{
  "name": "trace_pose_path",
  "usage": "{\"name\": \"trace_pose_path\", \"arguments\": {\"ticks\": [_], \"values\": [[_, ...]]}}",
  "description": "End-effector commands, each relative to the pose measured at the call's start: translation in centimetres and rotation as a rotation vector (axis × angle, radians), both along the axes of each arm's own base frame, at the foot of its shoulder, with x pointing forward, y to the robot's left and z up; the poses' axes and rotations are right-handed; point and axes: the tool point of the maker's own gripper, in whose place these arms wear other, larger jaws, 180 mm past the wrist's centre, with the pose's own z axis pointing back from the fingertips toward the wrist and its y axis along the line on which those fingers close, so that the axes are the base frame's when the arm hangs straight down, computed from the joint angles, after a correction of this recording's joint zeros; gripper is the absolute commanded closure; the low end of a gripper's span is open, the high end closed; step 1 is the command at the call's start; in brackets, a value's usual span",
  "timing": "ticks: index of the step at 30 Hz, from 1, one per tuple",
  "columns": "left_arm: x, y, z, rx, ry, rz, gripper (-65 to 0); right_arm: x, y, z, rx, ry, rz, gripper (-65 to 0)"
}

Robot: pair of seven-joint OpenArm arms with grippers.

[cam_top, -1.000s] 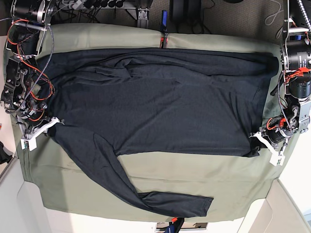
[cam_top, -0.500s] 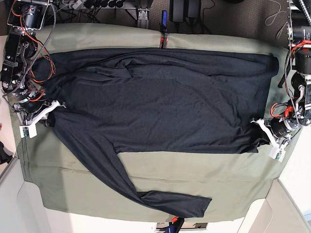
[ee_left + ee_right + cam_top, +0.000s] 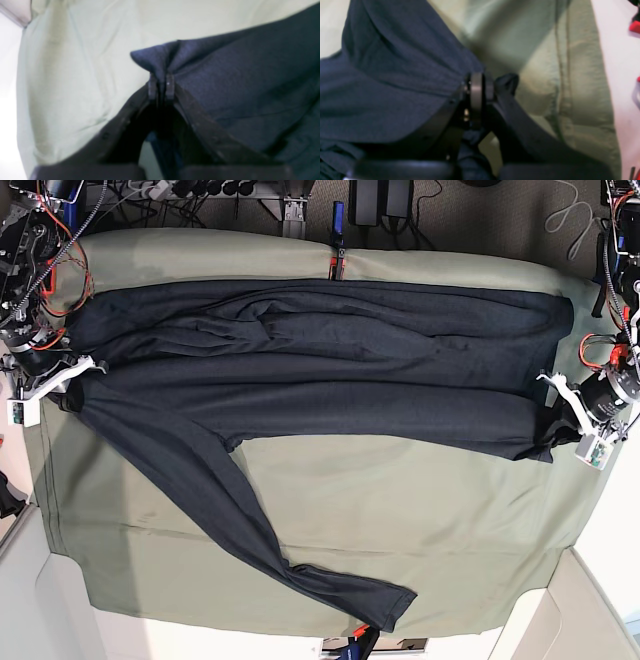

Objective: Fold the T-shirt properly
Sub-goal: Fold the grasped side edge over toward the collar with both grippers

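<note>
Open green table cover [image 3: 400, 520] lay below the T-shirt's [image 3: 320, 370] body; only the sleeve [image 3: 250, 530] crossed it diagonally. Cables [image 3: 200, 190] and clamp [image 3: 338, 262] crowded the far edge.

A robotics lab: exposed wiring [image 3: 60, 255] on the arms, a cloth-covered table [image 3: 400, 520], floor cables [image 3: 565, 215].

The right end effector [image 3: 480, 87] is clamped tight on a bunched edge of the dark navy T-shirt [image 3: 395, 82], a small tuft poking out past its tips. The shirt fills the left side, with the olive-green table cover [image 3: 545, 75] wrinkled to the right
</note>
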Motion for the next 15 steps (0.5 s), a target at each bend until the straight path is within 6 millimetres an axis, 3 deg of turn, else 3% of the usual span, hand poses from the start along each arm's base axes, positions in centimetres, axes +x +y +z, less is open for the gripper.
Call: {"name": "trace_pose_path", "arguments": {"ticks": [1, 9, 15], "values": [[0.5, 0.5, 2.4, 0.015, -0.061, -0.011, 0.0, 0.9, -0.7, 1.9, -0.012, -0.065, -0.004, 0.0], [-2.0, 2.9, 2.4, 0.036, -0.053, 0.052, 0.0, -1.2, -1.1, 1.9, 0.004, -0.065, -0.007, 0.0], [-4.0, 3.0, 0.5, 0.037, 0.010, 0.055, 0.0, -2.6, -0.6, 1.7, 0.009, -0.055, 0.020, 0.0]]}}
